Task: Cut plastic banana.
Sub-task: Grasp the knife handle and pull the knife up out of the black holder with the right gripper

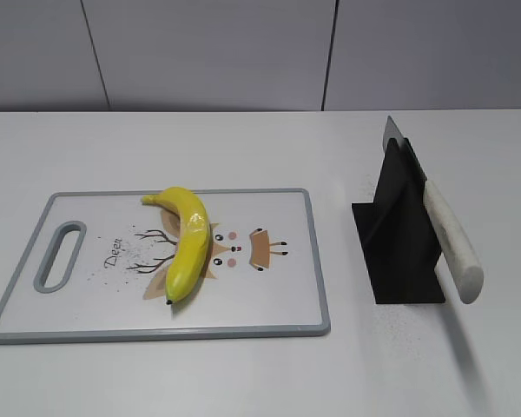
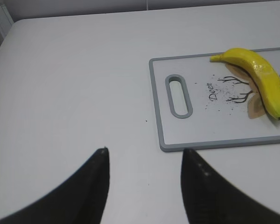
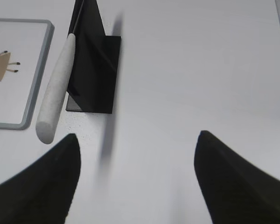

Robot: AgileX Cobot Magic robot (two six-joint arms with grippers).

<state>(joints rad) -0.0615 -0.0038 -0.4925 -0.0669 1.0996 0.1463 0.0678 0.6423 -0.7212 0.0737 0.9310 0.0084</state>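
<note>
The yellow plastic banana (image 1: 187, 241) lies whole on the white cutting board (image 1: 269, 308), over its deer print; it also shows in the left wrist view (image 2: 261, 77). A knife with a pale speckled handle (image 1: 451, 243) rests in a black stand (image 1: 398, 234) right of the board, handle toward the front; it also shows in the right wrist view (image 3: 56, 91). My left gripper (image 2: 144, 151) is open and empty above bare table, left of the board's handle end (image 2: 178, 95). My right gripper (image 3: 137, 137) is open and empty, near and right of the knife stand (image 3: 94, 70). Neither gripper shows in the exterior view.
The board (image 2: 214, 144) has a grey rim and a slot handle at its left end. A white table (image 1: 243, 373) carries everything; a grey panelled wall (image 1: 208, 52) stands behind. Dark specks lie on the board and near the stand.
</note>
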